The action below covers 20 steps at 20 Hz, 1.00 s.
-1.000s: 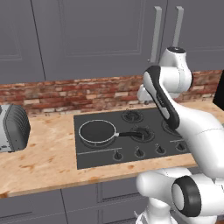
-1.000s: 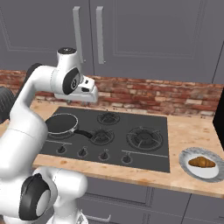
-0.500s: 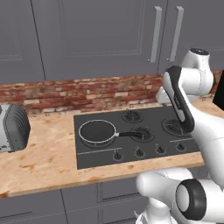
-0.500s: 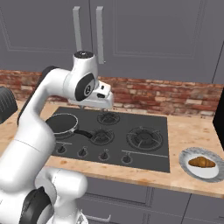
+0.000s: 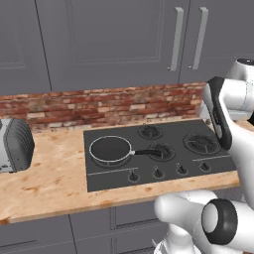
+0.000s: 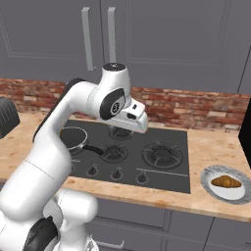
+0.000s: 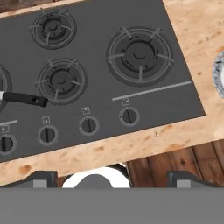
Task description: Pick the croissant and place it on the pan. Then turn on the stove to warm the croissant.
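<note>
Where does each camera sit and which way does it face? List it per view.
Left base view: behind the arm, to its left, facing forward and down over the stove and pan; the white arm rises at lower right.
Right base view: behind, to the right, facing stove, pan and the croissant on its plate; the arm rises at lower left.
Hand view: on the hand, looking down at burners and knobs, pan handle at left.
All three share the stove.
</note>
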Available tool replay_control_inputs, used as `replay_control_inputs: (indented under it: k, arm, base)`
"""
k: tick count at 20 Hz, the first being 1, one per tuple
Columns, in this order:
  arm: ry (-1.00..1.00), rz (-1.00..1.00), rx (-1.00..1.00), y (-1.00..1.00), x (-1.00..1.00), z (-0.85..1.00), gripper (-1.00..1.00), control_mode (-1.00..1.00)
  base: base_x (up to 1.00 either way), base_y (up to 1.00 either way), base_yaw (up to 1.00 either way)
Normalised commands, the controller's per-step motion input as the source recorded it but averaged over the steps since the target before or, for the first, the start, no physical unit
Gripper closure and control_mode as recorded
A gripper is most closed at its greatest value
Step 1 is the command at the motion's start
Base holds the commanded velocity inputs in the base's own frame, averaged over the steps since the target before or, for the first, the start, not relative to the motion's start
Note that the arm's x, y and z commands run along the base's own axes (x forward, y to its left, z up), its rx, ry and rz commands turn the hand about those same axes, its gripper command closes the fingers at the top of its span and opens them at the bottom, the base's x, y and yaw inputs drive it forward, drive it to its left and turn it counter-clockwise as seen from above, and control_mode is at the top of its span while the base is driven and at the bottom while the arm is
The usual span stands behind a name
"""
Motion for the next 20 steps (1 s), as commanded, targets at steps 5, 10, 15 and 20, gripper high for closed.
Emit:
replay_control_inputs:
  k: [5, 10, 15, 20]
  arm:
    - [0.09, -0.28, 0.00, -0.62, 0.00, -0.08, -1.00, -1.00]
    - [0.13, -0.24, 0.00, -0.58, 0.00, -0.09, -1.00, -1.00]
    - [0.13, -0.23, 0.00, -0.61, 0.00, -0.19, -1.00, -1.00]
    - [0.00, -0.18, 0.00, -0.39, 0.00, -0.22, -1.00, -1.00]
  base:
    - [0.00, 0.00, 0.00]
    - [0.00, 0.00, 0.00]
    - [0.00, 0.00, 0.00]
    - [0.00, 0.00, 0.00]
